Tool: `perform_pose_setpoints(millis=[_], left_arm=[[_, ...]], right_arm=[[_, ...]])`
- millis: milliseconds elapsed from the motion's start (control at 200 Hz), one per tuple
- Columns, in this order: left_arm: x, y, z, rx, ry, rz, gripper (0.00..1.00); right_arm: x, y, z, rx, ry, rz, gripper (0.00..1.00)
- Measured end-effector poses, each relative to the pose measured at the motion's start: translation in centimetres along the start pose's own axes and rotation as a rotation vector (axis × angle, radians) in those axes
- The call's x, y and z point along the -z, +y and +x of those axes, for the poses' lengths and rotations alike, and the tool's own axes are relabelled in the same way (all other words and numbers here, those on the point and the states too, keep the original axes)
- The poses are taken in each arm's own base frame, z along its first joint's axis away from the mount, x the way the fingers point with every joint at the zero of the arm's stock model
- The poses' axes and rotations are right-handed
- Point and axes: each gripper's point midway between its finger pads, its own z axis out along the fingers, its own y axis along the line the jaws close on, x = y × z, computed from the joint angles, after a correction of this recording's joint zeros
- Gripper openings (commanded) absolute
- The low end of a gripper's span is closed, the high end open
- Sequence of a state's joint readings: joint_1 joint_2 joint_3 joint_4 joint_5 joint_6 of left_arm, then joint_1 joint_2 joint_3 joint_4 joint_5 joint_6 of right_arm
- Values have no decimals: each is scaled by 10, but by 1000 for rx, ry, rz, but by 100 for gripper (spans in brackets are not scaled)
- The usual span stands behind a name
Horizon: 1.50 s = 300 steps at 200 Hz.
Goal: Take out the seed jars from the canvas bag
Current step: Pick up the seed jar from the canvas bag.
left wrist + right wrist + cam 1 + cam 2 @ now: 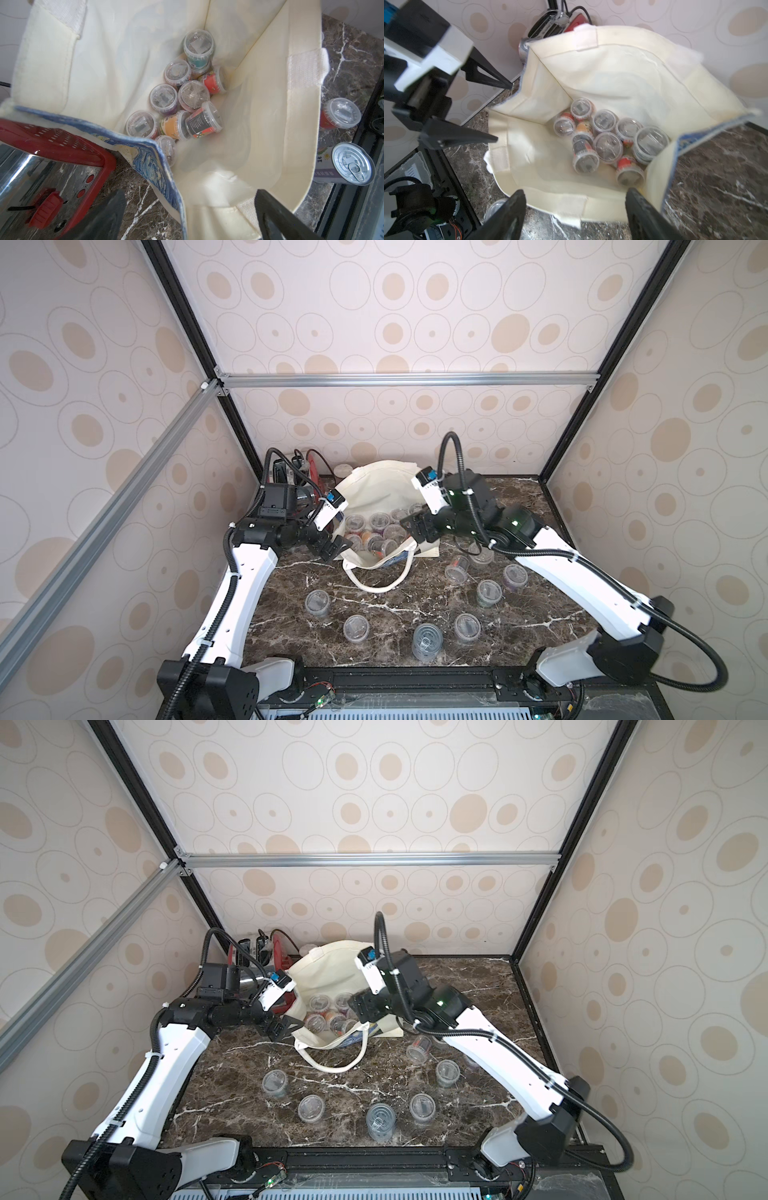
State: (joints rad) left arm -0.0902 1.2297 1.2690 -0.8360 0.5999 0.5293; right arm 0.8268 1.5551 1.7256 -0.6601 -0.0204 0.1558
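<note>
The canvas bag (374, 485) (332, 969) lies open at the back middle of the marble table, its mouth facing up. Several seed jars (379, 527) (187, 97) (604, 137) are heaped inside it, some upright and some on their sides. Several more seed jars (356, 627) stand on the table in front of the bag and to its right. My left gripper (334, 549) (191, 216) is open and straddles the bag's blue-printed rim. My right gripper (415, 526) (576, 207) is open over the opposite rim, with nothing held.
A red and chrome toaster (299, 477) (52, 166) stands behind my left arm, against the bag. A pull-tab can (427, 641) (351, 164) stands near the front edge. A pale-lidded jar (344, 469) sits by the back wall. A loop handle (380, 585) lies in front of the bag.
</note>
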Motion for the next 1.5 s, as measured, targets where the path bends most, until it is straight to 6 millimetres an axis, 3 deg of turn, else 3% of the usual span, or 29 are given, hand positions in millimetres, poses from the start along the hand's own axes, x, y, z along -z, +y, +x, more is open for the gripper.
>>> perform_pose_setpoints(millis=[75,140,230,305,430,625,720,900,1056,1216,1501], left_arm=[[-6,2,6,10,6,-5,98],[-13,3,16,22,27,-12,97],[-20,1,30,38,58,-8,96],[-24,-2,40,46,72,1,94],[-27,-9,51,58,87,16,93],[-33,-26,65,67,104,92,91],[-33,-36,66,63,96,145,90],[-33,-54,69,48,84,231,87],[-33,-58,70,30,83,247,87],[-34,-60,71,22,87,252,86],[-37,-66,75,7,97,271,86]], right_arm=[[-28,10,-7,-9,33,-7,79],[-54,12,1,-33,90,12,79],[-89,2,28,-78,209,81,79],[-106,-9,60,-104,321,143,79],[-105,-23,103,-144,467,224,80],[-97,-31,129,-197,546,306,81],[-99,-25,142,-215,568,317,82],[-118,-2,143,-280,536,267,86],[-144,1,143,-311,499,256,86],[-162,-12,152,-304,495,303,89],[-175,-36,177,-268,552,306,91]])
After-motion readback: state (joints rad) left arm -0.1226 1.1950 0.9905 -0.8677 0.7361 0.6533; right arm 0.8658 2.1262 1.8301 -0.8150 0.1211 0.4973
